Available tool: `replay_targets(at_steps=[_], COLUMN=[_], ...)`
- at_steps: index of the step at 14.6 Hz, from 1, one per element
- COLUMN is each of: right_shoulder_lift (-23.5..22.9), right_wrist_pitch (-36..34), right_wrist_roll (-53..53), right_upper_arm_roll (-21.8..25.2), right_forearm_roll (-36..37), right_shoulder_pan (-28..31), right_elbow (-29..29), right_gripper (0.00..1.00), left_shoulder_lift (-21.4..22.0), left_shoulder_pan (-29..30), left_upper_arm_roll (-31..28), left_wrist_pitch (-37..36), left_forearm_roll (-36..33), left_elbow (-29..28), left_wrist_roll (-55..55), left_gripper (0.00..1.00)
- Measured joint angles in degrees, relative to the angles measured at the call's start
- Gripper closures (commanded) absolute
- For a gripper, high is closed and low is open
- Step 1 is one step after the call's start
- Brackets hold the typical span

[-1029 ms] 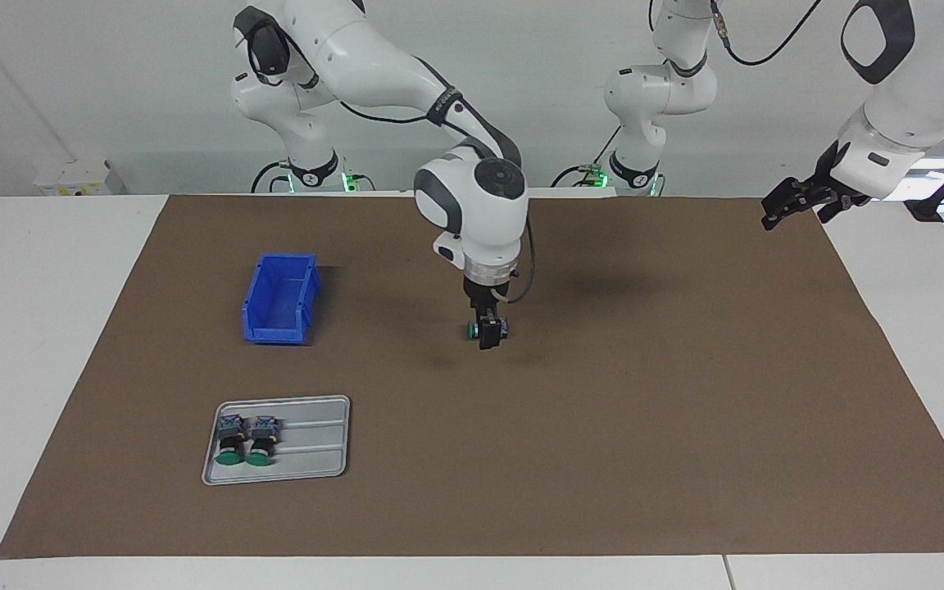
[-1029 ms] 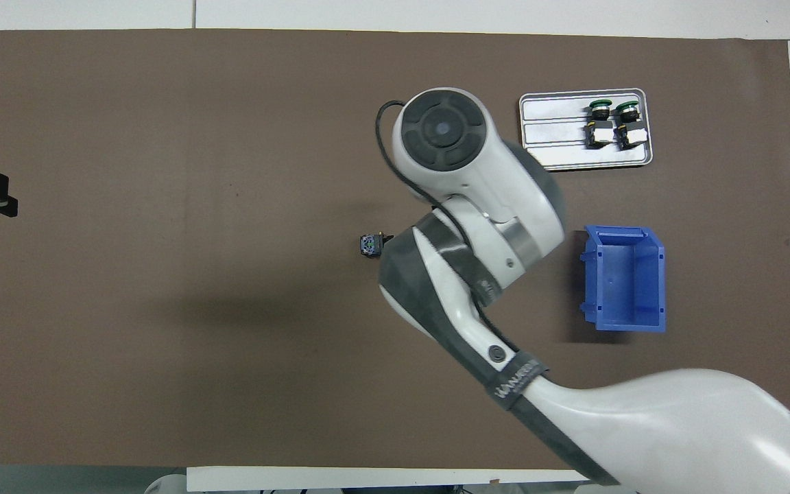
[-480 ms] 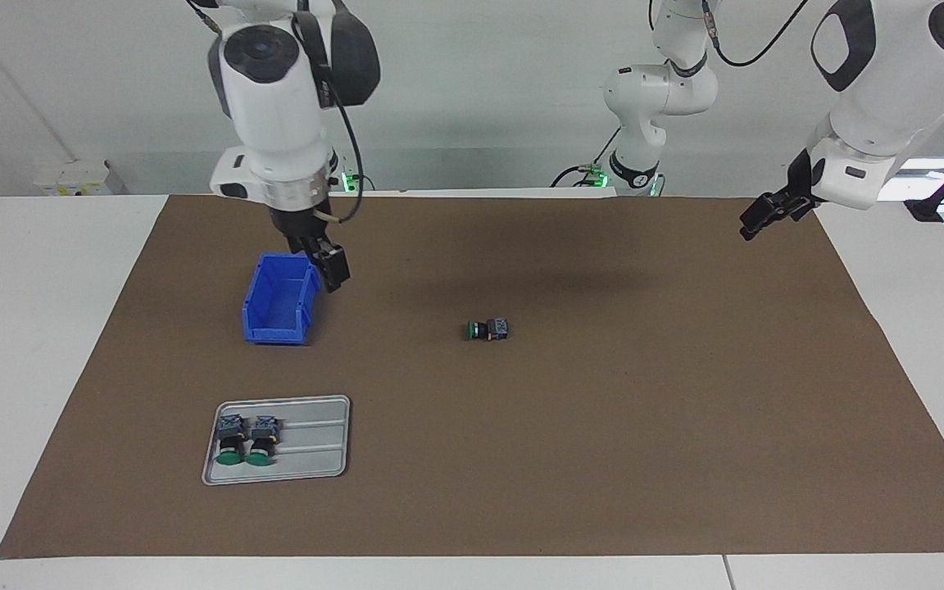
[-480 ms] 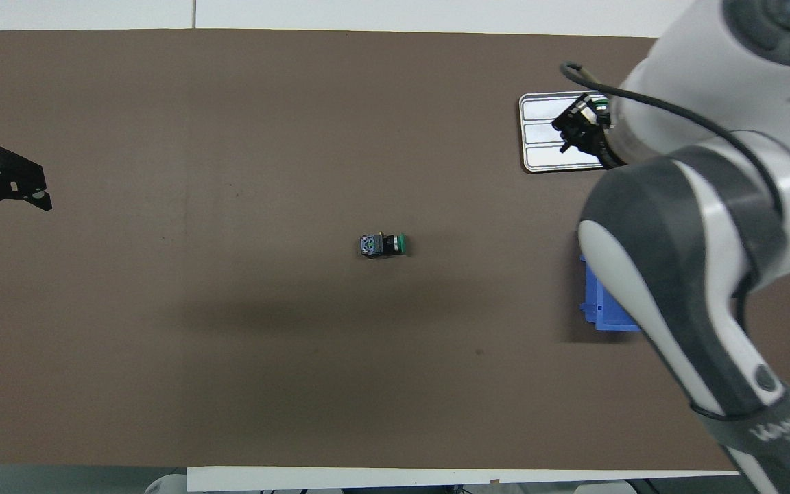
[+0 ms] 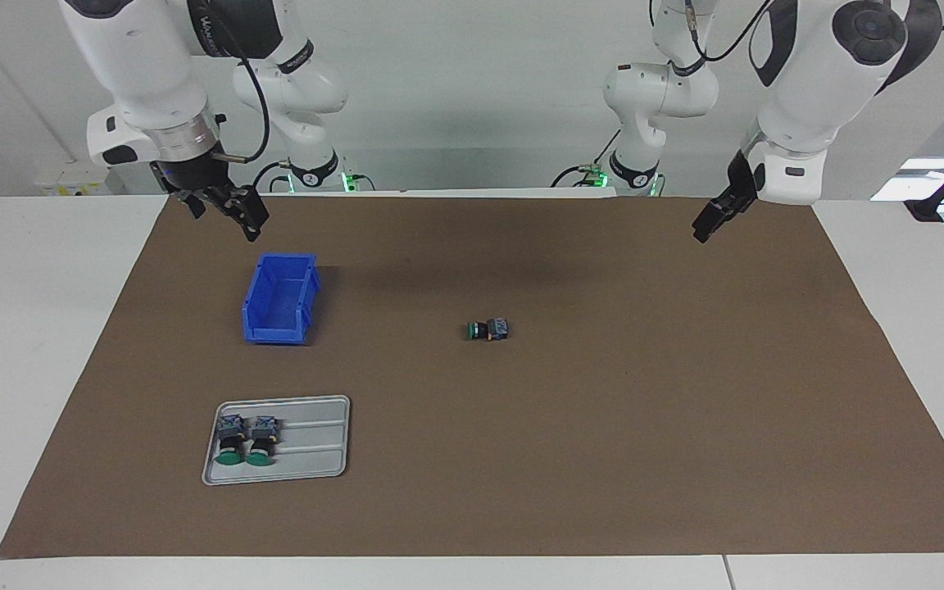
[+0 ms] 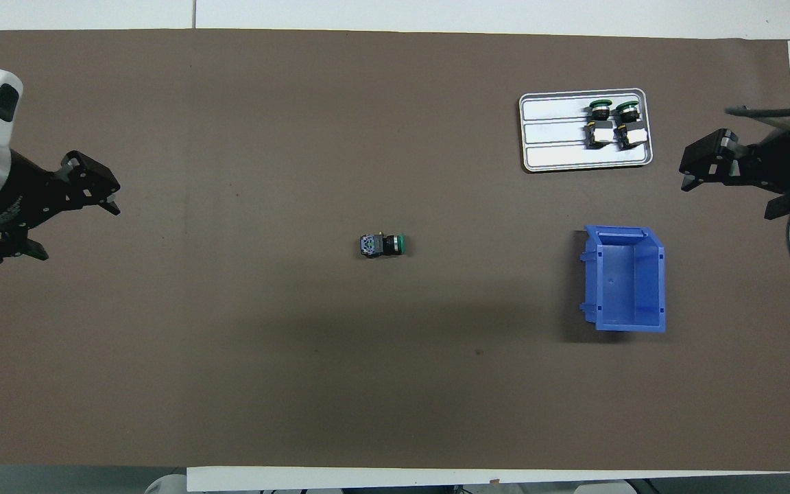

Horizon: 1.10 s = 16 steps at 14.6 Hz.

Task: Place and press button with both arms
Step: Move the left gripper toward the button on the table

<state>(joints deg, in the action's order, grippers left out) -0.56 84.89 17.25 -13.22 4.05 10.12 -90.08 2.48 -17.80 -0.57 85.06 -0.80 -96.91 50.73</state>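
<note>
Sideways on the mat, the button [image 5: 488,329] shows its green cap.

A brown mat [image 5: 603,459] covers the white table [image 5: 21,344] before a plain white wall [image 5: 472,82].

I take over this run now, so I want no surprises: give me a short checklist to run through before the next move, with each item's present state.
1. Button lies alone mid-mat, on its side: ok.
2. Nothing touches the button: ok.
3. Left tool up in the air over the mat's edge, open and holding nothing: ok.
4. Right tool raised beside the blue bin, open and holding nothing: ok.
5. Two spare buttons lie in the grey tray: ok.
6. Button pressed yet: not ok.
</note>
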Motion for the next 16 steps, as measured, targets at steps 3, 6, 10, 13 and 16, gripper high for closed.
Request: replay_targets(at_steps=[3,6,10,13,16], right_shoulder_lift=[0.00,0.00,0.02,0.06,0.09], right_wrist_pitch=[-0.09,-0.81,-0.94,-0.99,-0.99], right_wrist_roll=[-11.49,-13.64,-15.22,-15.37,-15.86], right_upper_arm_roll=[0.07,0.12,11.35,15.32,15.13], right_forearm_roll=[-0.01,-0.02,-0.05,-0.08,-0.10], right_shoulder_pan=[2.64,3.48,-5.83,-9.48,-10.19], right_elbow=[-0.28,-0.41,-0.52,-0.83,-0.91], right_gripper=[0.00,0.00,0.00,0.00,0.00], left_shoulder_lift=[0.31,0.48,0.47,0.04,-1.95], left_shoulder_pan=[-4.06,-6.54,-9.43,-11.27,-13.16], left_upper_arm_roll=[0.22,0.29,0.32,0.36,0.33], left_wrist_pitch=[1.87,2.89,9.10,11.46,15.14], left_forearm_roll=[0.07,0.90,3.15,5.32,6.79], left_elbow=[-2.01,-2.88,-5.87,-7.78,-8.42], left_wrist_roll=[7.50,11.53,19.15,23.03,34.90], left_gripper=[0.00,0.00,0.00,0.01,0.01])
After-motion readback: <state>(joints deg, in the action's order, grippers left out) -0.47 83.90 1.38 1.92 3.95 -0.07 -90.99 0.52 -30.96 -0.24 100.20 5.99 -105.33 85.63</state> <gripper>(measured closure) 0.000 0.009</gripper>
